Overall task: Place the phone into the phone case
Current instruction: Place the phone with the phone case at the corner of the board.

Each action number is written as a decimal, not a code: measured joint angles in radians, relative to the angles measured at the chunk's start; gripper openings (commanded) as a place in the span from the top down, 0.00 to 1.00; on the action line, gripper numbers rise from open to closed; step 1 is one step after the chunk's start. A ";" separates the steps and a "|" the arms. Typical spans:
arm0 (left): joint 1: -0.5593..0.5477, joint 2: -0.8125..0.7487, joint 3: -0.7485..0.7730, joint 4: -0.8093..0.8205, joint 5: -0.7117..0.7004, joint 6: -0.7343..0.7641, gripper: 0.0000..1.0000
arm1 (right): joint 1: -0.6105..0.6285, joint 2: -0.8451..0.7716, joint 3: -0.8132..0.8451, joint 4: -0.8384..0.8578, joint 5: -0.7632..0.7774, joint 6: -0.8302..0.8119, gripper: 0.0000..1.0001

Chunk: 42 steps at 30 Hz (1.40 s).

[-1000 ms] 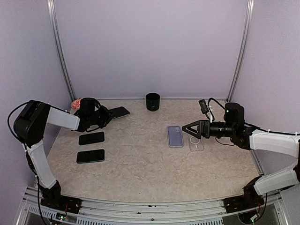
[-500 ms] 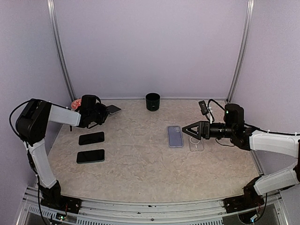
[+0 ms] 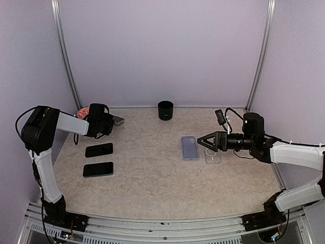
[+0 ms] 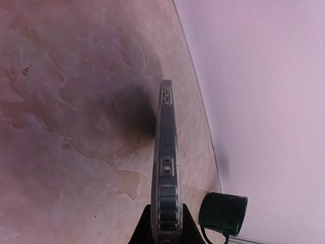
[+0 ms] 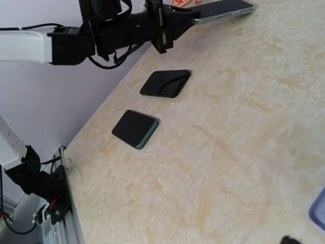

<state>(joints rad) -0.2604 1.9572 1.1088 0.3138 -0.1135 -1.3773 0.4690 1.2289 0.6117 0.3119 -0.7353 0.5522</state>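
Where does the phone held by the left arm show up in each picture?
Top external: phone at far left, near the back wall.
Left wrist: phone at centre, seen edge-on.
Right wrist: phone along the top edge.
Shared landmark: the left gripper clamped on it.

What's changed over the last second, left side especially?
The left pincer, shut on the phone, has turned and drawn it back leftward, so it juts out less toward the right. The open right pincer, the lilac case and the clear case stayed put.
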 measured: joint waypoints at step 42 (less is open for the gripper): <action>-0.011 -0.066 -0.148 0.084 0.097 -0.095 0.13 | 0.000 0.013 -0.002 0.000 -0.005 0.017 0.00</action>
<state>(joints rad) -0.2718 1.8908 0.9604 0.3973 -0.0166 -1.4727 0.4690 1.2415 0.6098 0.3119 -0.7403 0.5694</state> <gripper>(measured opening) 0.798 0.996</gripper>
